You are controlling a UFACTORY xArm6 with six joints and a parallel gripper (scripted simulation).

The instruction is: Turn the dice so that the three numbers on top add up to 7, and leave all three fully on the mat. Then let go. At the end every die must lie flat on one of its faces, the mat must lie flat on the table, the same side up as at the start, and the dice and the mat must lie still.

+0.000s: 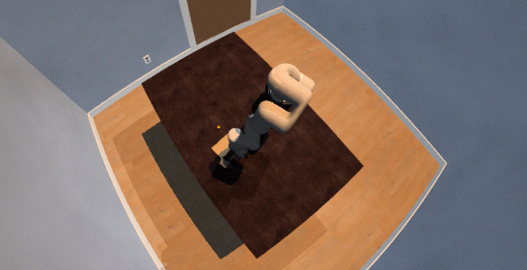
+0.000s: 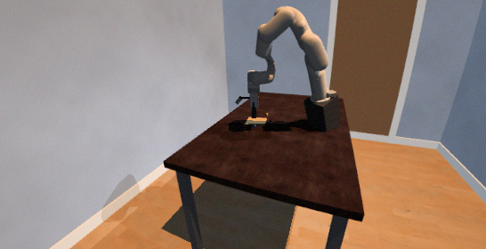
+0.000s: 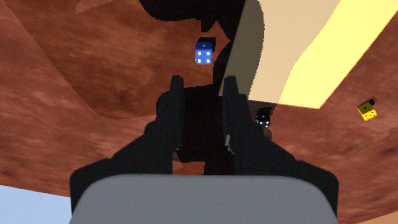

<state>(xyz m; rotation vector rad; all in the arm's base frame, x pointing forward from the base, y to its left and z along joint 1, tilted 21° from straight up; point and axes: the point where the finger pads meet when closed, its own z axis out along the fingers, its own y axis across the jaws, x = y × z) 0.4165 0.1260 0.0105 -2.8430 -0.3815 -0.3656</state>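
Observation:
My gripper (image 2: 254, 116) (image 3: 203, 91) is partly open and empty, pointing down close above the table. The beige mat (image 1: 220, 147) (image 2: 263, 120) (image 3: 295, 35) lies right of the fingers in the wrist view, partly in shadow. The blue die (image 2: 255, 126) (image 3: 204, 54) is on the table off the mat, ahead of the fingertips; its bright face, seemingly the top, shows four pips, a darker side one. The black die (image 3: 263, 120) is off the mat beside the right finger, its pips hard to read. The yellow die (image 1: 218, 127) (image 2: 267, 114) (image 3: 367, 111) is off the mat, farther right; its pips are unclear.
The dark table (image 1: 290, 190) (image 2: 276, 162) carries the arm's black base block (image 2: 321, 114) right of the mat in the exterior view. The arm and its shadow cover part of the area around the mat in the top view. The table's long edge runs near the gripper.

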